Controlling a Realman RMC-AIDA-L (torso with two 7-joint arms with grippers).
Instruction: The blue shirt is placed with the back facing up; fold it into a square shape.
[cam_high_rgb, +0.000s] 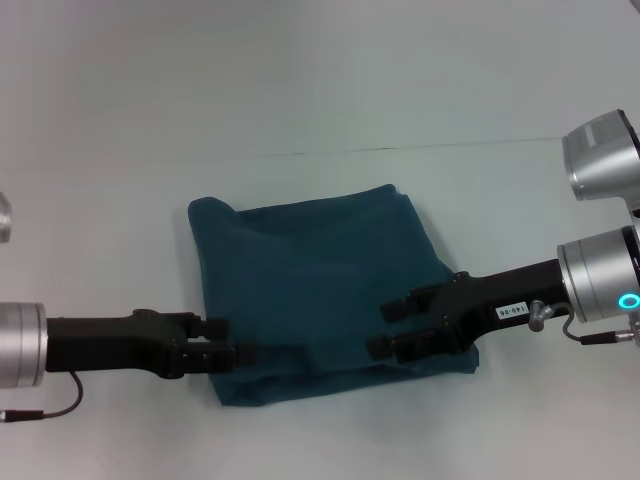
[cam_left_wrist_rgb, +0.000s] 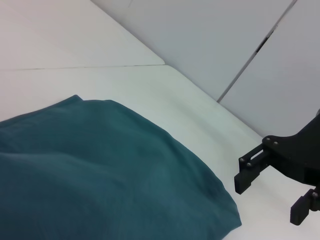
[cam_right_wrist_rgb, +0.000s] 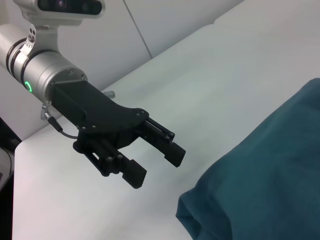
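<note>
The blue shirt (cam_high_rgb: 315, 285) lies on the white table as a folded, roughly square bundle; it also shows in the left wrist view (cam_left_wrist_rgb: 100, 170) and the right wrist view (cam_right_wrist_rgb: 270, 180). My left gripper (cam_high_rgb: 232, 340) is at the shirt's near left edge. The right wrist view shows this gripper (cam_right_wrist_rgb: 156, 165) open, a little apart from the cloth, with nothing between its fingers. My right gripper (cam_high_rgb: 388, 330) hovers over the shirt's near right part, and the left wrist view shows it (cam_left_wrist_rgb: 272, 195) open and holding nothing.
The white table (cam_high_rgb: 320, 100) runs well past the shirt on every side. A thin seam (cam_high_rgb: 420, 146) crosses it behind the shirt. Grey wall panels (cam_left_wrist_rgb: 240, 45) stand beyond the table's edge.
</note>
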